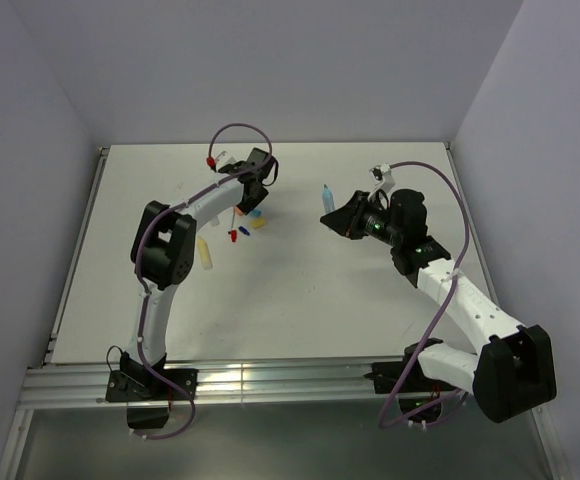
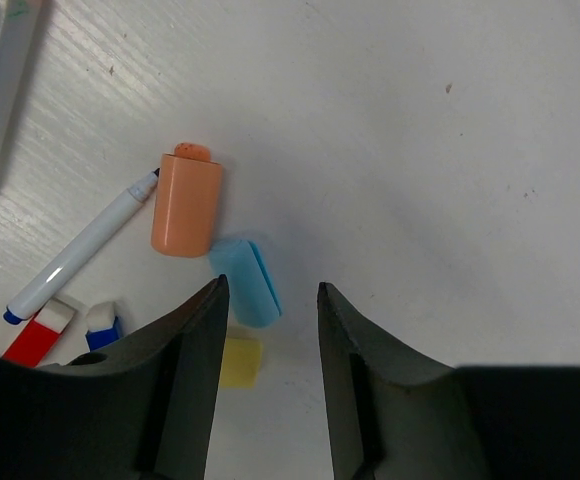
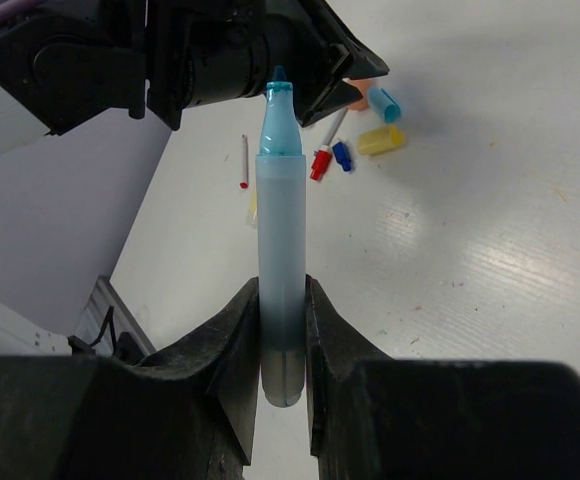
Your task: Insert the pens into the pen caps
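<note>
The white table [image 1: 300, 300] is holding everything up. The left arm [image 1: 165, 250] is reaching far across it, and the right arm [image 1: 470, 310] is bending in from the other side.

The left claw [image 2: 270, 285] is hanging just over the table. Its two fingers are standing about half open, and nothing is sitting between them. The right claw [image 3: 282, 290] is squeezing tight on the blue pen [image 3: 281, 230]. It is gripping the pen by its bottom end, and the pen's blue tip is pointing away from the claw, toward the left arm. This pen is up in the air, well apart from the caps.

A pale yellow pen [image 1: 204, 254] is lying on the table beside the left arm. A thin white pen [image 2: 80, 250] is lying flat near the left claw, and its dark tip is nearly touching the orange cap [image 2: 185, 205].

The light blue cap [image 2: 245, 283] is lying just beside the orange one, right in front of the left claw's fingers. The yellow cap [image 2: 240, 360] is peeking out next to the left finger. The red cap [image 2: 32, 340] and the dark blue cap [image 2: 103, 330] are lying side by side by the thin pen's end.
</note>
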`<state>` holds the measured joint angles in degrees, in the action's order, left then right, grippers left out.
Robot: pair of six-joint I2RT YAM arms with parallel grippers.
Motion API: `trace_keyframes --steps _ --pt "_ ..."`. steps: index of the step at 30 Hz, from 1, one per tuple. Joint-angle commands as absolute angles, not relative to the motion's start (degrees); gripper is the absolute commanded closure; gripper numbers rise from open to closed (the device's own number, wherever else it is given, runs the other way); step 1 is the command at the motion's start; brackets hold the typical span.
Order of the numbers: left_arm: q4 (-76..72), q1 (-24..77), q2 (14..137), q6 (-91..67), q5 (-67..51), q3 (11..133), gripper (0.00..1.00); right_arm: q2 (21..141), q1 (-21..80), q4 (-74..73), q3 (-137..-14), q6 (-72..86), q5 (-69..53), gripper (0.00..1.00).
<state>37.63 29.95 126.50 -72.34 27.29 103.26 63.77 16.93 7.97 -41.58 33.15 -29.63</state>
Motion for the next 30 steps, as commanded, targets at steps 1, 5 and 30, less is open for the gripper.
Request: trace_keyframes --steps 1,5,30 --pt "37.7 29.9 126.9 -73.5 27.9 104.6 0.54 62.8 16.4 10.7 -41.6 33.2 -30.8 1.00" --pt "38.5 29.8 127.8 -73.7 27.9 105.0 0.52 63.2 16.3 10.7 -41.6 33.2 -30.9 1.00" --pt "40.6 29.8 134.1 -73.8 27.1 107.3 0.68 63.9 15.5 11.4 -41.6 33.7 -33.0 1.00"
